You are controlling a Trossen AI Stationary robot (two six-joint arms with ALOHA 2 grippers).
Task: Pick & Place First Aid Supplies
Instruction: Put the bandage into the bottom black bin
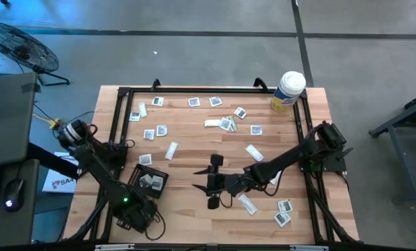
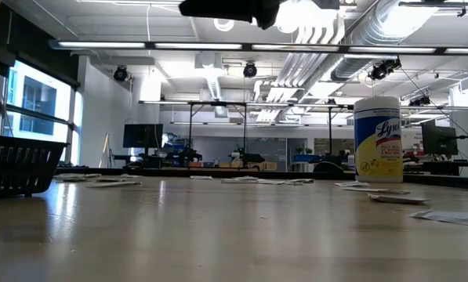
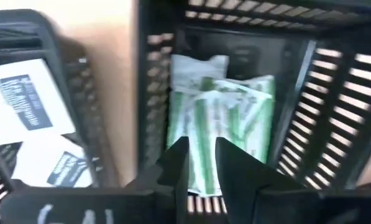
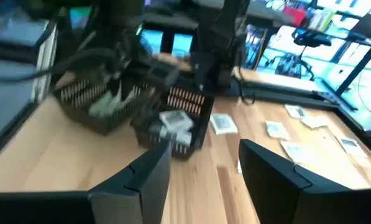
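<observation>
The wooden worktop (image 1: 194,150) carries a black frame along its edges, and the first aid supplies are scattered across it. Both dark arms reach in from the left and right sides: the left arm bends over the near left corner, the right arm stretches from the right edge toward the middle.

A large white canister (image 1: 288,91) with a yellow label stands upright at the far right corner. Near the left edge, toward the near side, sit two black mesh trays. One mesh tray (image 1: 150,181) holds white square pads; the other mesh tray (image 3: 309,93), seen from the left wrist, holds pale green packets (image 3: 219,124) lying flat on its bottom.

The left claw (image 3: 201,152) hangs just above those green packets, its two fingers a narrow gap apart and holding nothing.

The right claw (image 1: 212,182) sits over the middle of the worktop near the near edge, pointing toward the trays; its fingers (image 4: 149,171) stand partly open with nothing between them.

Loose packets lie mostly along the far edge (image 1: 194,102) and the middle, with square pads (image 1: 161,130) near the left side, a narrow white strip wrapper (image 1: 254,153) just right of centre, and a few more packets (image 1: 284,206) by the near right corner.
</observation>
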